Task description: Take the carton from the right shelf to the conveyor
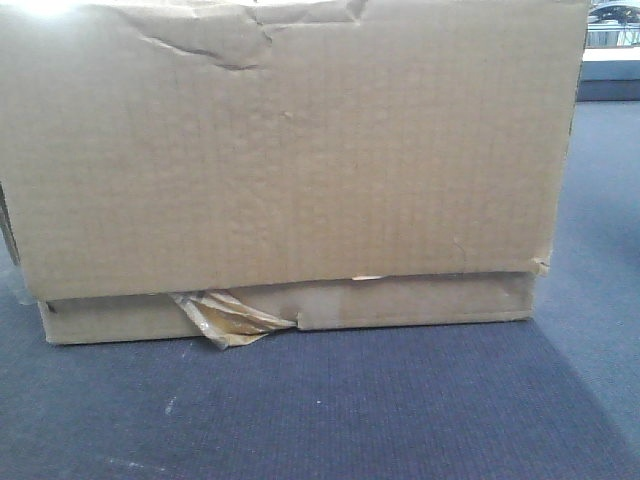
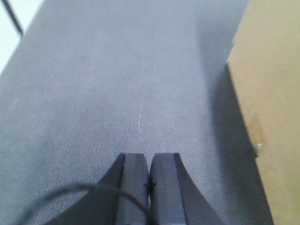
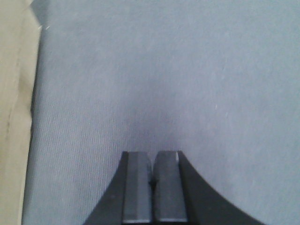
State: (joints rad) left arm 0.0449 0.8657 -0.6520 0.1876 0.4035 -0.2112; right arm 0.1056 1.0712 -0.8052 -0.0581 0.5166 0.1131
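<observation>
A large brown cardboard carton (image 1: 290, 150) fills most of the front view and rests on a dark blue-grey woven surface (image 1: 300, 410); torn tape hangs from its lower edge (image 1: 225, 320). My left gripper (image 2: 149, 157) is shut and empty above the grey surface, with the carton's side (image 2: 272, 103) to its right and apart from it. My right gripper (image 3: 153, 154) is shut and empty above the same surface, with the carton's side (image 3: 14, 93) to its left and apart from it. No gripper shows in the front view.
The right edge of the carton's shadow runs diagonally in the front view (image 1: 590, 380), with more of the grey surface beyond. A white strip and a dark rod (image 2: 11, 16) lie at the far left of the left wrist view. A black cable (image 2: 61, 194) crosses the left gripper.
</observation>
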